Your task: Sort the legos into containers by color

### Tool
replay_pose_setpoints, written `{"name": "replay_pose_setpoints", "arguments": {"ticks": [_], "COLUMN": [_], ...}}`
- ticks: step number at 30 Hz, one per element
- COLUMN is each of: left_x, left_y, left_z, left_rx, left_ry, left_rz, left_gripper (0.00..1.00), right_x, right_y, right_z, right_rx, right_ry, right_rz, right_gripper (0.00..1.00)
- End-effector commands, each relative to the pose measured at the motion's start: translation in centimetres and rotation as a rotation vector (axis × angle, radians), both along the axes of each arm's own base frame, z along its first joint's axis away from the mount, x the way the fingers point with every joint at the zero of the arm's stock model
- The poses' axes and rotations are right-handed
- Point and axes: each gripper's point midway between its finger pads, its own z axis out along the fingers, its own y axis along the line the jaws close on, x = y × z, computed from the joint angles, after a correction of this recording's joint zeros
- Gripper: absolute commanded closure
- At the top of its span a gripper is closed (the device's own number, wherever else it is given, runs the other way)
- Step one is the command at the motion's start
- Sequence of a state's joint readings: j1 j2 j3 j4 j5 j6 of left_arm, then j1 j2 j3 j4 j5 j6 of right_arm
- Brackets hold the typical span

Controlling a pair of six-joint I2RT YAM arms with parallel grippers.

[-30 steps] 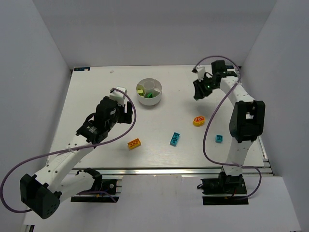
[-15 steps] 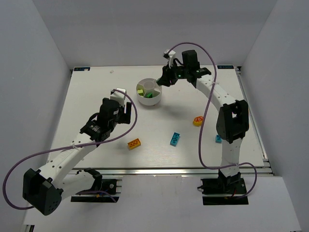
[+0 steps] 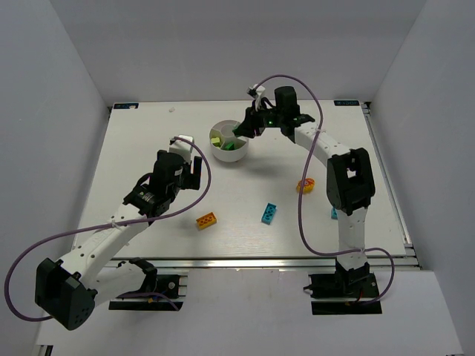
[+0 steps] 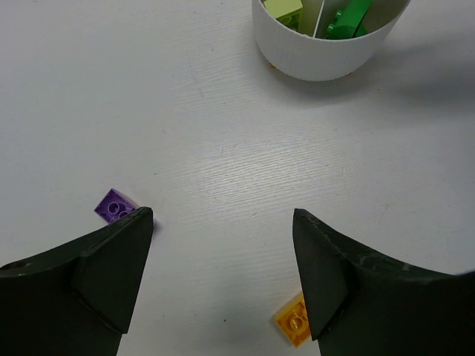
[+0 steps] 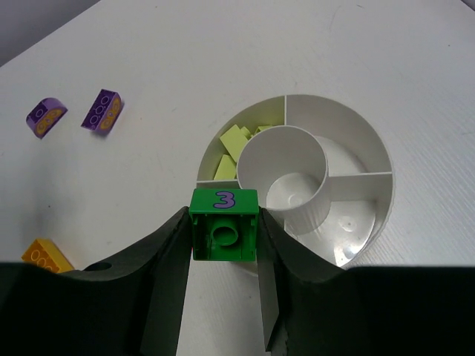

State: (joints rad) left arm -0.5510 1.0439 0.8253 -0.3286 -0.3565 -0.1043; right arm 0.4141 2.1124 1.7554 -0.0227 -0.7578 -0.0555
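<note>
Holding, right gripper (image 5: pixel 223 213): one green brick (image 5: pixel 224 234) printed with a purple 3, pinched between both fingers at their tips, jaws narrowed to the brick's width. Position: hanging over the rim of the white bowl (image 5: pixel 375 159), beside the central hub (image 5: pixel 286 159) and next to the wedge that holds the lime bricks (image 5: pixel 232 141). Whether it touches the rim cannot be told.

Left gripper (image 4: pixel 221 216): spread wide, nothing between the fingers, high over the table (image 4: pixel 223 133), short of the bowl.

Bowl contents, left wrist view: lime bricks in one wedge, green pieces (image 4: pixel 349 16) in the adjoining wedge.

Loose on the table:
- purple brick (image 4: pixel 115 206), just beside one fingertip of the left gripper
- second purple brick (image 5: pixel 104 111), near the first
- orange-yellow brick (image 4: pixel 292 325), partly hidden by the other finger
- cyan brick (image 3: pixel 269 213), well apart from the bowl
- round yellow-orange piece (image 3: pixel 305 185), beside the right arm
- small cyan brick (image 3: pixel 333 214), partly behind the right arm
</note>
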Motion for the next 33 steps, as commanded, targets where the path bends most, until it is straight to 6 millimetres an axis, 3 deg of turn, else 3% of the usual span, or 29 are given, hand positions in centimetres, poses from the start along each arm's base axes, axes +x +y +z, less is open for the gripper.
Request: {"name": "replay_pose_setpoints", "arguments": {"ticks": [1, 12, 18, 33], "left_x": [0.2, 0.2, 0.2, 0.2], "left_y": [0.3, 0.2, 0.1, 0.1], "left_z": [0.1, 0.2, 0.1, 0.1], "left_rx": [0.002, 0.000, -0.002, -0.003], "left_ry": [-0.013, -0.012, -0.011, -0.009], "left_rz": [0.012, 0.006, 0.004, 0.003], "left_gripper": [0.14, 0.14, 0.14, 0.14], "right_x": [0.3, 0.2, 0.6, 0.8], "right_y": [0.8, 0.6, 0.6, 0.4], "right_z": [0.3, -2.7, -3.2, -4.8], "right_rx": [0.032, 0.009, 0.010, -0.020], "right_ry": [-0.046, -0.011, -0.002, 0.011], "right_rz": [0.017, 0.001, -0.015, -0.035], "right_gripper": [0.84, 0.80, 0.78, 0.43]}}
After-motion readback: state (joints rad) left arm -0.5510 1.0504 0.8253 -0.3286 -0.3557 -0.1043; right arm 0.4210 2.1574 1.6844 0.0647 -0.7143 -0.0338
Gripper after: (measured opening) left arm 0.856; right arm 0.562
